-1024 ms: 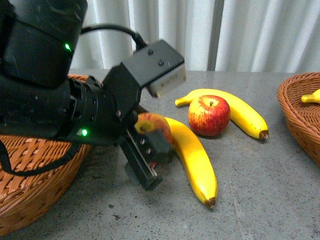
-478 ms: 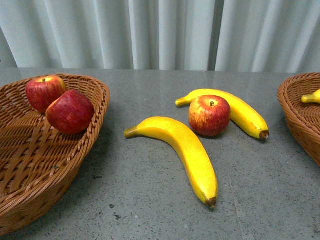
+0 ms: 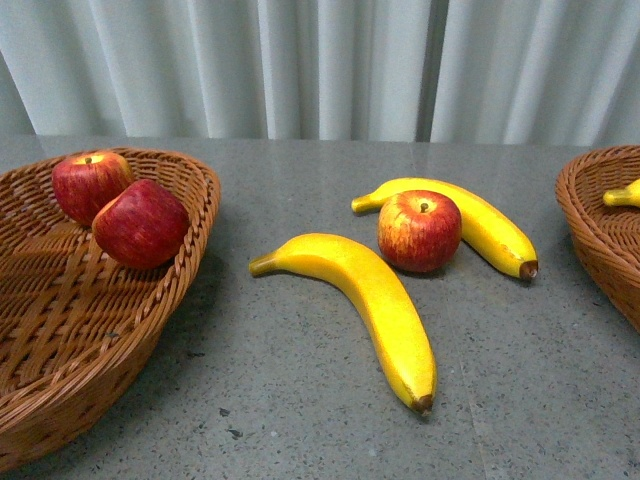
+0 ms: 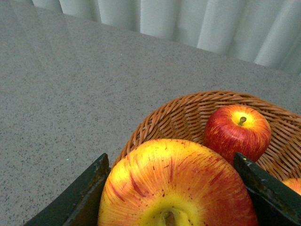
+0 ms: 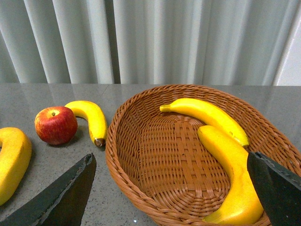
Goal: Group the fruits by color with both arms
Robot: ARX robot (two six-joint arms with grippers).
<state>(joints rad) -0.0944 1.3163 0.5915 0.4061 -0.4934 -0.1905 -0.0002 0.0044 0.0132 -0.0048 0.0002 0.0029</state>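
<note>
I saw left gripper (image 4: 169, 162) opening around red-yellow apple (image 4: 174, 188), at near rim of left basket (image 4: 155, 117). Second apple (image 4: 237, 132) lay inside, just beyond gripper. Right gripper (image 5: 170, 157) stood with jaws wide apart. Right basket (image 5: 117, 155) sat directly ahead, bananas (image 5: 207, 113) lying inside. Loose apple (image 5: 55, 125) and curved banana (image 5: 89, 117) lay farther off on table (image 5: 28, 99).

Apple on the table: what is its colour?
The apple is red, yellow near the stem; best in front view.

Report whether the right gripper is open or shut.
Open: the right gripper has fingers wide apart, holding nothing; the basket shows between.
</note>
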